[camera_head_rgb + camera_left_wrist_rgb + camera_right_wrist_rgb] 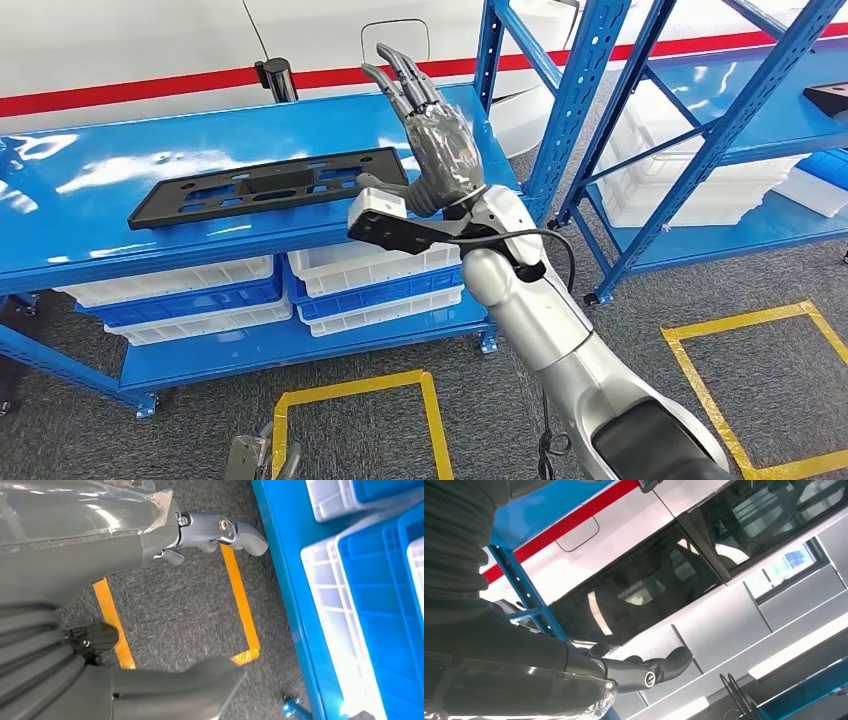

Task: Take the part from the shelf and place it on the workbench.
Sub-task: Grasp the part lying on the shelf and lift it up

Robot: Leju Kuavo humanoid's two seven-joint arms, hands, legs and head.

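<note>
Right hand (440, 140) raised, fingers spread, beside black part (270, 187) on workbench (120, 240)

Worktop (120, 200): glossy blue painted metal with bright reflections. Part (270, 186): matt black plastic, perforated. Right hand (432, 130): dark fingers, palm under clear shiny film. Arm (560, 350): smooth silver shell. Bins (380, 278): smooth white and blue plastic. Floor (500, 420): rough grey carpet with yellow tape.
</note>
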